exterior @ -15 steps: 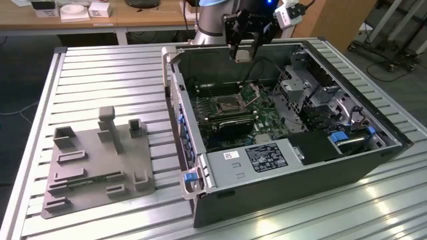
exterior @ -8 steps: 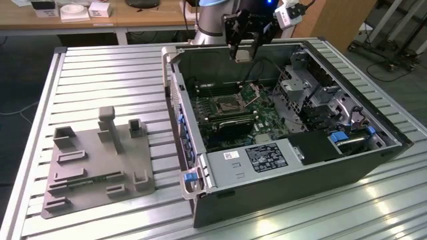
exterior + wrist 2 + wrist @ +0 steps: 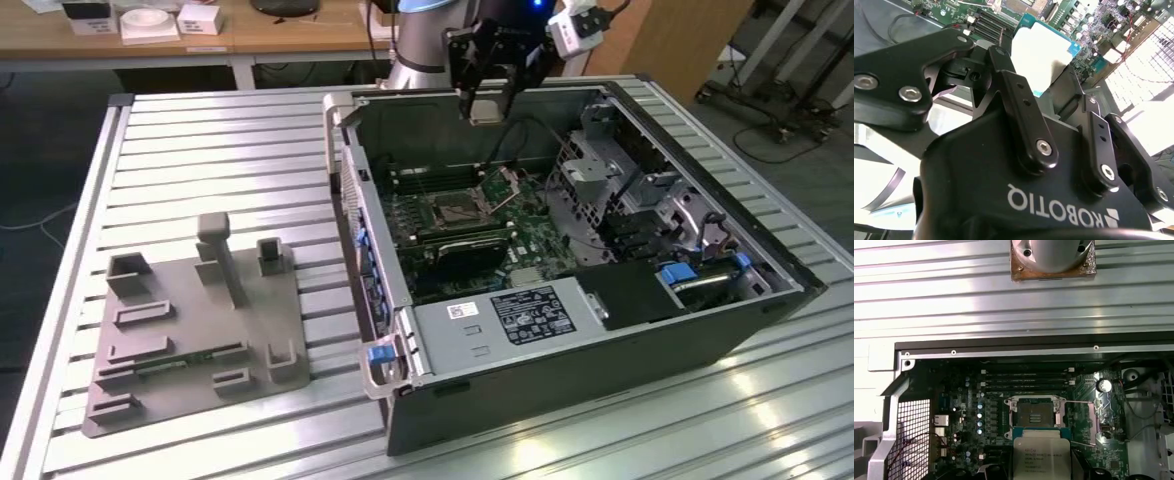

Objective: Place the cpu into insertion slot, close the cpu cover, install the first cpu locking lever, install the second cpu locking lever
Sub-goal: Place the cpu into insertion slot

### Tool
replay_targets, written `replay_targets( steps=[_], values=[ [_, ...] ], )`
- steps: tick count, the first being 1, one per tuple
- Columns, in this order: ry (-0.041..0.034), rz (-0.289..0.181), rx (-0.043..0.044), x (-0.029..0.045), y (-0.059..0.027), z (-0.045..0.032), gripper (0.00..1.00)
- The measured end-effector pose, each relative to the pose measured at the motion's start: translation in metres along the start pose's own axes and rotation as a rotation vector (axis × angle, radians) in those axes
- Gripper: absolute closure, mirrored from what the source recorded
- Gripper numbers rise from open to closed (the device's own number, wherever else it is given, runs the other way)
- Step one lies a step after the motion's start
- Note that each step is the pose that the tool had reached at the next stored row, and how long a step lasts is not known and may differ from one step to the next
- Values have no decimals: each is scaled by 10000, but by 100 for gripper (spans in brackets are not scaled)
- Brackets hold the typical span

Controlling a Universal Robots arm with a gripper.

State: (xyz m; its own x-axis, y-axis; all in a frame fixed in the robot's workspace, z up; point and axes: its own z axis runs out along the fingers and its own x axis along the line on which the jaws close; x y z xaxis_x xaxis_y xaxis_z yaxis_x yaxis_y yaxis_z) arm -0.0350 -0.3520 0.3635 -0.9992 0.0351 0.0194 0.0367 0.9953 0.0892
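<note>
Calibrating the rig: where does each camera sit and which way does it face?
Exterior view: above the table, looking down into the case; arm and gripper show.
First wrist view: on the arm, looking down at the slot; arm base shows.
Second wrist view: behind the gripper, looking along its fingers.
All share the gripped cpu.

cpu point(image 3: 1041, 462) before insertion slot point(image 3: 1035, 415); slot uncovered

The cpu point(image 3: 1041, 460) seems matt grey metal; table point(image 3: 200, 150) glossy metal.
</note>
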Motion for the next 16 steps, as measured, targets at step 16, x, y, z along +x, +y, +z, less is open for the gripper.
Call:
replay_targets(
  steps=[16],
  values=[
    [-53, 586, -12, 51, -3, 1, 46]
  ],
)
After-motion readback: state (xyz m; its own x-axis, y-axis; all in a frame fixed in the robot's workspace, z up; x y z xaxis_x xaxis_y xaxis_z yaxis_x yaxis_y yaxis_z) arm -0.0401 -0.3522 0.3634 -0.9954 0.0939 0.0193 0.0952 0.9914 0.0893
